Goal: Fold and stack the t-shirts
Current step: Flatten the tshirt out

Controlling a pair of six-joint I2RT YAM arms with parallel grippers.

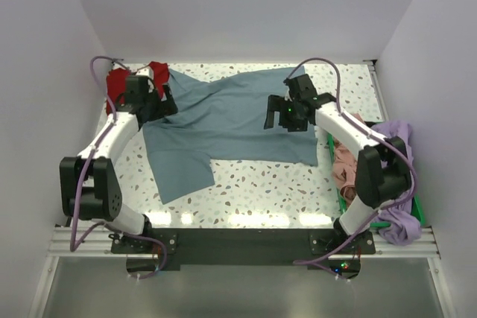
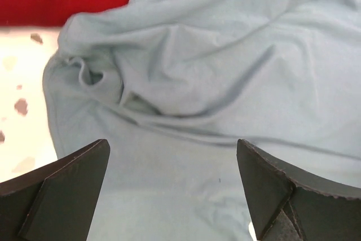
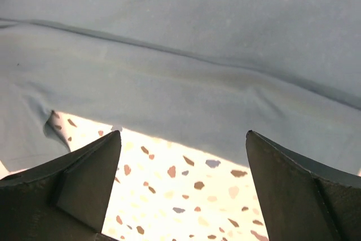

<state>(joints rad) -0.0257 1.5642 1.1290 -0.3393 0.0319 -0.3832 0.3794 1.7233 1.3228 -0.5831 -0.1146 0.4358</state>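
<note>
Top external, red t-shirt (image 1: 118, 86) beside slate-blue t-shirt (image 1: 231, 121)

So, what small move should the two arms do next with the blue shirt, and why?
Probably lower both arms and close on the slate-blue shirt. The left fingers and right fingers hang open above it, the right ones over its edge; it lies spread but wrinkled, not yet folded.

No readable text, labels, brands, numbers or signs appear in any view; the cloth and the arms show plain surfaces, the table a speckled one.
</note>
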